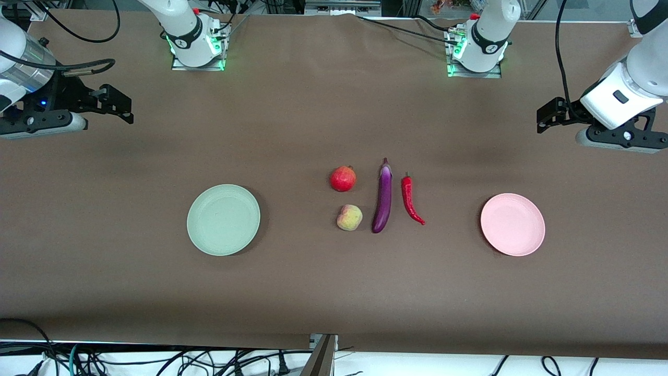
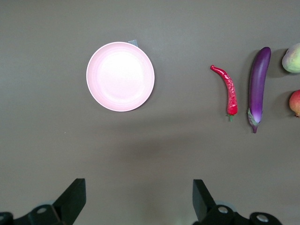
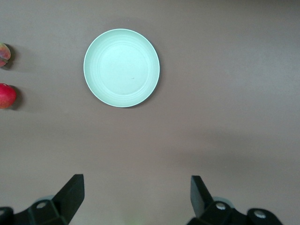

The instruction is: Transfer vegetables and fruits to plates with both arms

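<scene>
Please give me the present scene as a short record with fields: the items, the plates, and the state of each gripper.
produce: pomegranate, peach, eggplant, chili pepper, grouped mid-table between the plates
peach position: nearer the front camera than the pomegranate
green plate: nothing on it, toward the right arm's end
pink plate: nothing on it, toward the left arm's end
left gripper: open, holding nothing, up over bare table
right gripper: open, holding nothing, up over bare table
progress: nothing transferred yet
</scene>
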